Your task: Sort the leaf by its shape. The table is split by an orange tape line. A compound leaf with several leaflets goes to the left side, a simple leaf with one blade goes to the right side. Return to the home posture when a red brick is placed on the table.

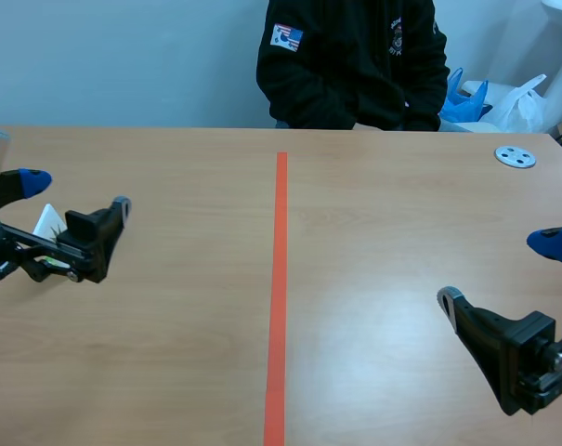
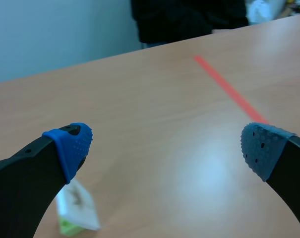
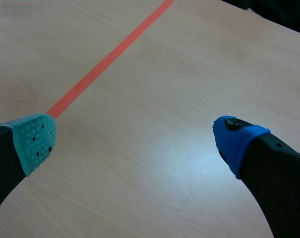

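**Status: both grippers open and empty, small piece at the left gripper**

1. Left gripper [image 2: 164,148]: the fingers stand wide apart with nothing between them. It hangs low over the table [image 1: 169,353], well to the left of the tape line [image 1: 279,279]. One fingertip carries a blue pad [image 2: 73,146]; the other carries a greyer blue pad.

2. Piece [image 2: 78,210]: a small white item with a green edge lies on the table just beside and partly under the blue-padded finger. No finger grips it. The left wrist view shows it too blurred to tell whether it is a leaf, or of which shape. It lies on the left side of the tape line.

3. Right gripper [image 3: 135,141]: the fingers stand wide apart and hold nothing. Bare table shows between them. It hangs over the right side, and the tape line runs ahead of its teal-padded finger [image 3: 33,141].

4. Surroundings: a person [image 1: 350,65] in a black jacket sits at the far edge. A grey disc [image 1: 515,156] lies at the far right corner. White and blue bags [image 1: 503,107] stand behind it.
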Robot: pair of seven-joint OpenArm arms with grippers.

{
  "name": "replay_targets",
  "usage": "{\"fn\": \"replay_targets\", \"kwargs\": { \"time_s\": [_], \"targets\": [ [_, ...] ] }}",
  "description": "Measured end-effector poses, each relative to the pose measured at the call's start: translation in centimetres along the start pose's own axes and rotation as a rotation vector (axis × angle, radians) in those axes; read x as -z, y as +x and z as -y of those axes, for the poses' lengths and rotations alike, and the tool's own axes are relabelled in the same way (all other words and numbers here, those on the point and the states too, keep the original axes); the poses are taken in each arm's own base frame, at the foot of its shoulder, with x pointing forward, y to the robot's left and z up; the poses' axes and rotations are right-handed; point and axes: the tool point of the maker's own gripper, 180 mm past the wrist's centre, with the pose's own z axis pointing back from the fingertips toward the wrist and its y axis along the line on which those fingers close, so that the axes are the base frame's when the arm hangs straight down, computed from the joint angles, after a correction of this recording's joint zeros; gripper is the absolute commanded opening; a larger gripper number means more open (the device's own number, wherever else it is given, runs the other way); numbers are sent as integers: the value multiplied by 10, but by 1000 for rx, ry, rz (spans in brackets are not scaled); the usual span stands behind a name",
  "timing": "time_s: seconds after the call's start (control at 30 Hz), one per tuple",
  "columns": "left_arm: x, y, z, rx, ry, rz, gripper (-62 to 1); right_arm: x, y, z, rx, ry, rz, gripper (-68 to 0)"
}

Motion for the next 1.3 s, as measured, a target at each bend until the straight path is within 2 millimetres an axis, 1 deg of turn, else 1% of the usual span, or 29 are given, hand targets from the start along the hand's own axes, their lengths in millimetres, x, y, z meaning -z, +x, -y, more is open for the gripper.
{"fn": "replay_targets", "kwargs": {
  "time_s": [0.1, 0.17, 0.23, 0.43, 0.53, 0.6, 0.67, 0.93, 1.3],
  "targets": [
    [-15, 11, 38, -26, -88, -4, 14, 0, 0, 0, 0, 0, 0, 4],
    [-25, 18, 58, -45, -128, 0, 14, 0, 0, 0, 0, 0, 0, 4],
    [-35, 19, 74, -61, -160, -28, 14, 0, 0, 0, 0, 0, 0, 4],
    [-65, 15, 106, -124, -214, -83, 14, 0, -1, 0, -17, 1, -8, 4],
    [-74, 22, 118, -148, -237, -81, 14, 0, -1, 0, -17, 1, -8, 4],
    [-75, 27, 121, -152, -244, -69, 14, 0, -1, 0, -17, 1, -8, 4],
    [-74, 29, 120, -149, -240, -61, 14, 0, -1, 0, -17, 1, -8, 4],
    [-74, 26, 118, -148, -236, -67, 14, 0, -3, -1, -16, 5, -15, 4],
    [-73, 28, 118, -145, -236, -62, 14, 0, -6, -1, -16, 5, -31, 4]
  ]
}}
